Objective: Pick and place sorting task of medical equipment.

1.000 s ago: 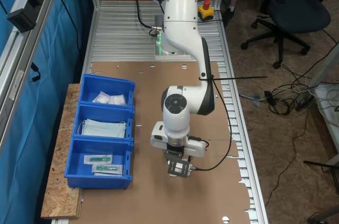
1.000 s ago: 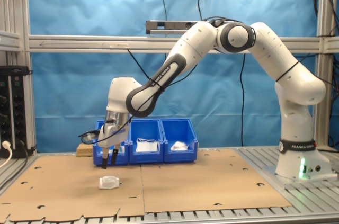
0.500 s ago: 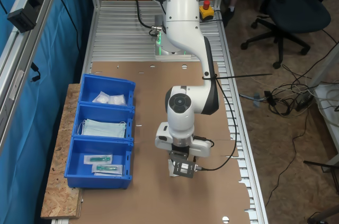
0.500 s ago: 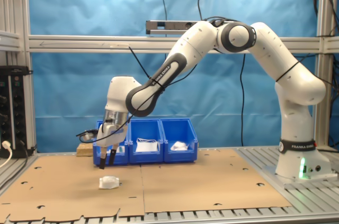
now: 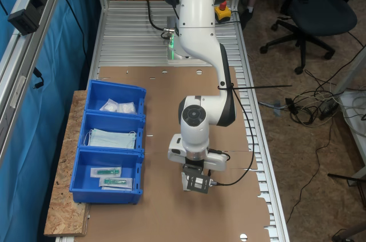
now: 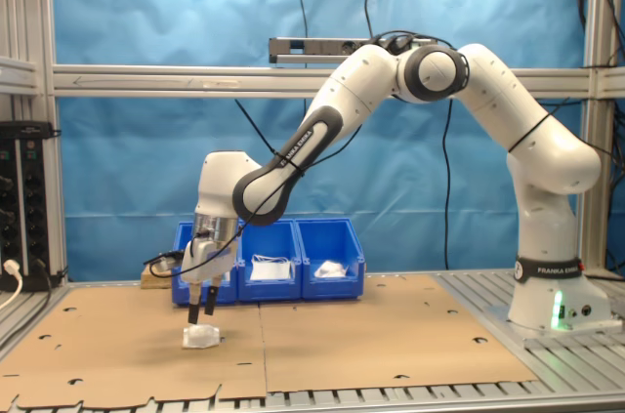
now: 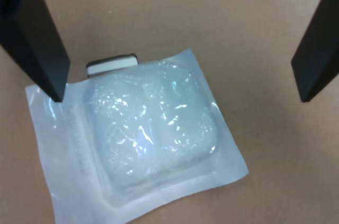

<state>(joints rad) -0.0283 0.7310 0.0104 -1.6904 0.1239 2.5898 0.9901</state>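
Note:
The medical equipment (image 7: pixel 153 128) is a puffy white pad sealed in clear plastic, lying flat on the brown cardboard. In the second exterior view the medical equipment (image 6: pixel 200 337) rests near the table's front, toward the second exterior view's left. My gripper (image 6: pixel 200 312) hangs just above it, pointing down and open. In the wrist view the gripper (image 7: pixel 183 97) straddles the pad: one black finger (image 7: pixel 42 44) stands over the wrapper's edge, the other finger (image 7: pixel 318 49) is well clear of it. In the first exterior view the gripper (image 5: pixel 194 183) covers most of the pad.
A row of three blue bins (image 5: pixel 78 165) lines the cardboard's edge at the first exterior view's left, holding white pads (image 5: pixel 118 106), pale blue masks (image 5: pixel 111 138) and teal packets (image 5: pixel 111 176). The arm's base (image 6: pixel 557 306) stands at the second exterior view's right. An office chair (image 5: pixel 317 2) stands off the table.
The gripper has come down closer to the pad and shifted slightly over it. The pad has not moved.

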